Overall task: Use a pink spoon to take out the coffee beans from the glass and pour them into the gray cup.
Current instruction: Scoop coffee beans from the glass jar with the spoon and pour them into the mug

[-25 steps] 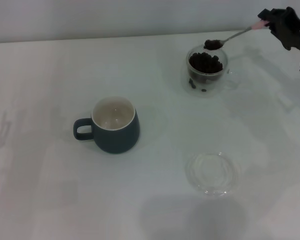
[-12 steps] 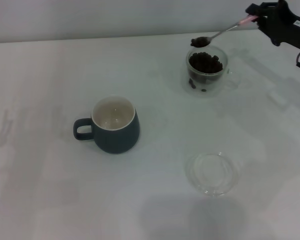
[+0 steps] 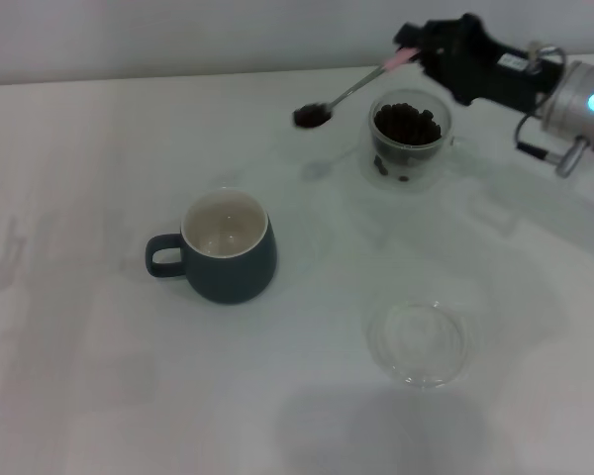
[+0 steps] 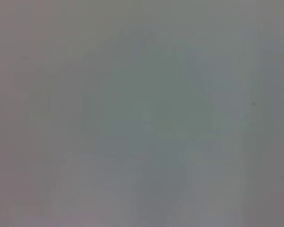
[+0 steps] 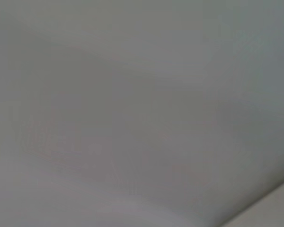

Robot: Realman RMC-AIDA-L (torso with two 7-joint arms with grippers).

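Right gripper (image 3: pixel 416 51) fingers pinched on pink spoon (image 3: pixel 354 87) handle; bowl w/ coffee beans (image 3: pixel 310 117) held above table, left of glass (image 3: pixel 408 141)

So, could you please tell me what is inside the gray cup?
The gray cup shows only a bare cream-white inside, no beans. The loaded spoon in the right gripper hangs short of it.

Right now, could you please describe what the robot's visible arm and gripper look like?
Only the right arm shows. Its right gripper is matte black and blocky, with a small white label. Behind it sits a silver-grey wrist segment bearing a glowing cyan ring light, with a thin black cable looping beneath.
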